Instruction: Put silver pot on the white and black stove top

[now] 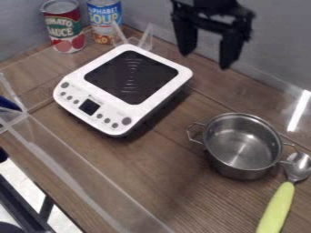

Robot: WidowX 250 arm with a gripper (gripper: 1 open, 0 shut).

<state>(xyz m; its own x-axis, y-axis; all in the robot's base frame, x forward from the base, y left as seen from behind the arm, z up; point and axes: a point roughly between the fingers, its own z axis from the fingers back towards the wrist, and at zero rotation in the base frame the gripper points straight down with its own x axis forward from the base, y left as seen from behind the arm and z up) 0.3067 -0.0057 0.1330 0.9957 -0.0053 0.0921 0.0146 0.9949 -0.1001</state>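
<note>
The silver pot point(243, 146) stands upright and empty on the wooden table, to the right of and nearer than the stove, apart from it. The white and black stove top point(126, 85) lies at the centre left, its black glass bare and its buttons facing the front left. My gripper point(205, 55) hangs at the back, above the table behind the stove's right corner. Its two dark fingers point(183, 41) point down and stand wide open with nothing between them. It is well above and behind the pot and does not touch it.
Two food cans point(61, 23) point(105, 20) stand at the back left against the wall. A spoon with a yellow-green handle point(283, 202) lies at the right front, its bowl next to the pot. Clear plastic panels point(61, 155) edge the table.
</note>
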